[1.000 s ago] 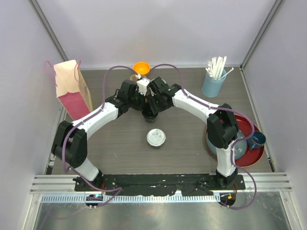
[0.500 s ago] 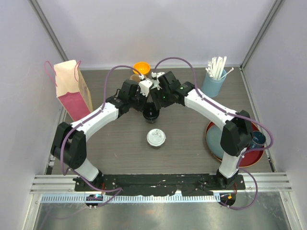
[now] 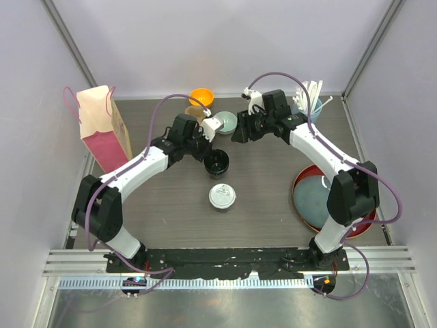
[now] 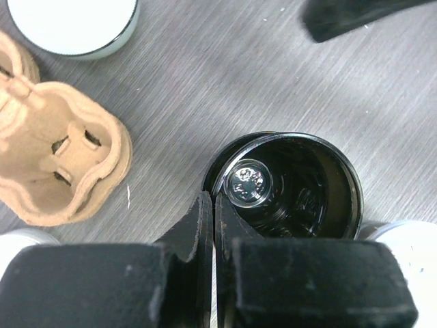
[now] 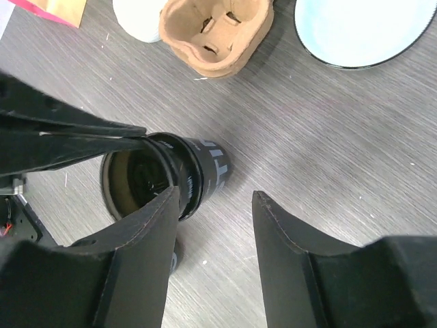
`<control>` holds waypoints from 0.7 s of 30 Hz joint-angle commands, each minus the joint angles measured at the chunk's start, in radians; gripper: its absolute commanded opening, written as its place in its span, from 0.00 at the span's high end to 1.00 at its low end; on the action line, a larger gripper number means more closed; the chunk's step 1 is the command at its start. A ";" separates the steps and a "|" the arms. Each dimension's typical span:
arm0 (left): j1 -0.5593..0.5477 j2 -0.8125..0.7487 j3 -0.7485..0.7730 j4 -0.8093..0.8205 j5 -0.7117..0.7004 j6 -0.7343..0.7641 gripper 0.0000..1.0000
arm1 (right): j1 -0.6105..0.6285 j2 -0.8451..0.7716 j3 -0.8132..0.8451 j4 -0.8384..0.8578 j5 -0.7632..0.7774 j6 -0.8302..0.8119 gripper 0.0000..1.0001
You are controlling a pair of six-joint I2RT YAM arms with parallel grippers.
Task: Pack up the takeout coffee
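Observation:
An open black paper cup with no lid stands mid-table. My left gripper is shut on its near rim, one finger inside the cup and one outside; the left wrist view shows this pinch and the cup's dark, glinting inside. A second black cup with a white lid stands just in front of it. My right gripper is open and empty, behind and to the right of the open cup. In the right wrist view the cup lies beside the right gripper's left finger.
A brown pulp cup carrier lies behind the open cup, slightly left, also seen in the right wrist view. A pale teal bowl and orange bowl sit behind. A pink and tan bag stands left. The straw tumbler and a red tray are on the right.
My right gripper has pulled back from over the open cup, up and to the right, and is open. My left gripper has stayed on the cup's rim.

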 commanded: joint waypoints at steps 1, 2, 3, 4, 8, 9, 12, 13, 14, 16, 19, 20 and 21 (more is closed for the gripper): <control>-0.004 -0.038 0.068 -0.029 0.114 0.134 1.00 | -0.016 0.093 0.059 0.044 -0.197 -0.085 0.48; -0.004 -0.026 0.078 -0.041 0.132 0.149 1.00 | -0.019 0.117 0.073 0.041 -0.235 -0.086 0.49; -0.004 -0.021 0.091 -0.055 0.138 0.154 1.00 | -0.021 0.135 0.088 0.024 -0.248 -0.089 0.50; -0.003 -0.014 0.110 -0.078 0.146 0.161 1.00 | -0.021 0.170 0.114 0.018 -0.262 -0.091 0.50; -0.003 -0.003 0.118 -0.087 0.148 0.177 1.00 | -0.021 0.226 0.144 0.015 -0.324 -0.091 0.51; -0.004 -0.001 0.121 -0.087 0.151 0.178 1.00 | -0.021 0.233 0.145 0.015 -0.340 -0.091 0.52; -0.004 0.005 0.121 -0.092 0.151 0.183 1.00 | -0.021 0.249 0.144 0.015 -0.357 -0.092 0.53; -0.004 0.008 0.122 -0.092 0.149 0.186 1.00 | -0.022 0.249 0.144 0.015 -0.354 -0.092 0.53; -0.004 0.011 0.124 -0.092 0.146 0.187 1.00 | -0.025 0.249 0.145 0.015 -0.355 -0.092 0.53; -0.004 0.018 0.121 -0.095 0.146 0.197 1.00 | -0.038 0.250 0.151 0.016 -0.369 -0.088 0.53; -0.003 0.022 0.118 -0.095 0.148 0.212 1.00 | -0.059 0.253 0.151 0.042 -0.424 -0.051 0.53; -0.004 0.020 0.116 -0.092 0.149 0.218 1.00 | -0.070 0.255 0.150 0.054 -0.444 -0.043 0.53; -0.004 0.020 0.116 -0.090 0.151 0.224 1.00 | -0.071 0.261 0.151 0.055 -0.456 -0.043 0.53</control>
